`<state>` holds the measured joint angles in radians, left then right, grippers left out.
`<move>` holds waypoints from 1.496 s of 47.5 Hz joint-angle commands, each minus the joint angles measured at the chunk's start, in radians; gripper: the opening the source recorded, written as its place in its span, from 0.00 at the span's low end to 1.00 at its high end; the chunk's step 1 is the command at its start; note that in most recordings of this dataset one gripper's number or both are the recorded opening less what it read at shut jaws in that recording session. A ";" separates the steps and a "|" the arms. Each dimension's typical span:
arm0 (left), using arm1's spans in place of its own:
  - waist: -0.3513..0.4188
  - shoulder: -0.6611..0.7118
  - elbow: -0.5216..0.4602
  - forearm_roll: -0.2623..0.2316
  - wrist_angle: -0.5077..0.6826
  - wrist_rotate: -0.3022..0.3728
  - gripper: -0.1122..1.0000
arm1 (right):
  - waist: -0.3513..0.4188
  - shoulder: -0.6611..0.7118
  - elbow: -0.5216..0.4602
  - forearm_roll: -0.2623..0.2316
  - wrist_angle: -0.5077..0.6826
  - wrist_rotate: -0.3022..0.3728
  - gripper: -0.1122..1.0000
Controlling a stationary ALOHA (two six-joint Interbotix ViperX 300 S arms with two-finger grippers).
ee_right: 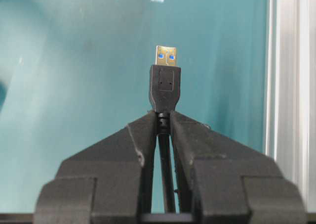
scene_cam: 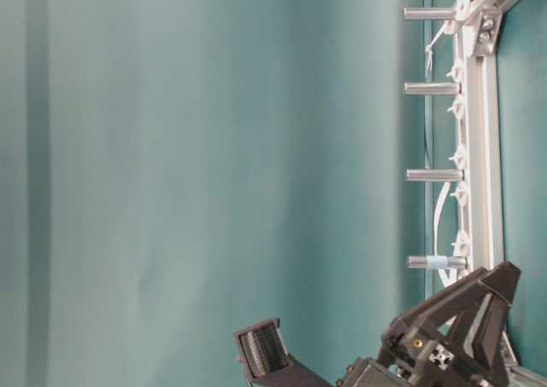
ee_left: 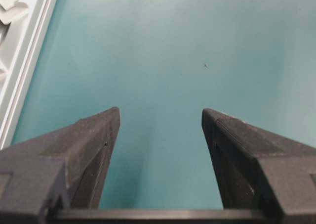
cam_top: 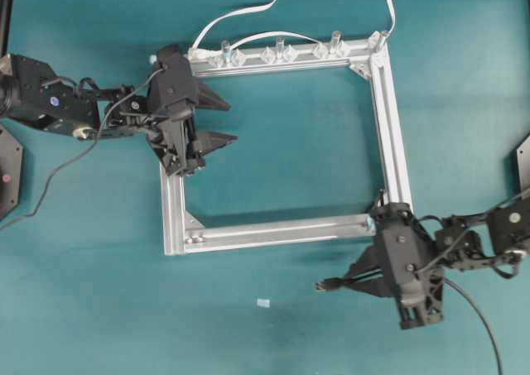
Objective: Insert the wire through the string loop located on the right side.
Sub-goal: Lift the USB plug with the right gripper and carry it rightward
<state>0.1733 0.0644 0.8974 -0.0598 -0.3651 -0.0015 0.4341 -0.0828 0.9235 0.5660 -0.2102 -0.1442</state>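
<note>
A square metal frame is lying flat in the middle of the table. The left gripper is hovering over the frame's left rail, pointing inward across the opening. The right gripper is sitting just outside the frame's lower right corner, with the wire sticking out from between its fingertips, plug leading, pointing along the frame's bottom rail.

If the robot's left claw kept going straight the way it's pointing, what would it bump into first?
Probably nothing soon. The open left gripper points across bare teal table inside the metal frame. In the overhead view the frame's far rail lies ahead, though depth is unclear.
</note>
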 commanded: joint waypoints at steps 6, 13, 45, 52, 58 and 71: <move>-0.002 -0.025 -0.034 0.002 0.025 -0.005 0.73 | 0.023 -0.091 0.054 0.003 0.005 0.000 0.23; 0.000 -0.020 -0.048 0.002 0.052 -0.005 0.73 | 0.037 -0.156 0.118 0.006 0.009 0.003 0.23; 0.028 0.048 -0.179 0.000 0.133 -0.005 0.73 | 0.072 -0.359 0.299 0.100 0.028 0.005 0.23; 0.028 0.054 -0.196 0.000 0.141 -0.005 0.73 | 0.074 -0.385 0.314 0.100 0.035 0.005 0.23; 0.028 0.051 -0.192 0.000 0.144 -0.009 0.73 | 0.072 -0.403 0.327 0.100 0.052 0.005 0.23; 0.028 0.052 -0.199 0.000 0.152 -0.015 0.73 | 0.074 -0.423 0.337 0.100 0.064 0.005 0.23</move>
<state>0.1979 0.1319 0.7210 -0.0614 -0.2102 -0.0077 0.5031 -0.4985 1.2701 0.6642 -0.1473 -0.1396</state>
